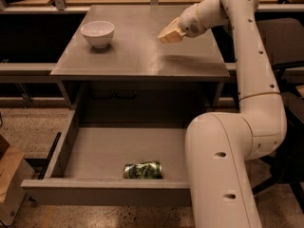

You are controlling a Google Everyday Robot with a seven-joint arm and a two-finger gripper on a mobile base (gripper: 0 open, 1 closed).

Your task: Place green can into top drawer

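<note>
The green can lies on its side inside the open top drawer, close behind the front panel and a little right of the middle. My gripper hangs above the right half of the grey tabletop, far from the can and with nothing in it. Its tan fingers point down and to the left.
A white bowl stands on the table's back left. My white arm fills the lower right and covers the drawer's right end. A wooden box sits on the floor at the left. A dark chair stands at the right.
</note>
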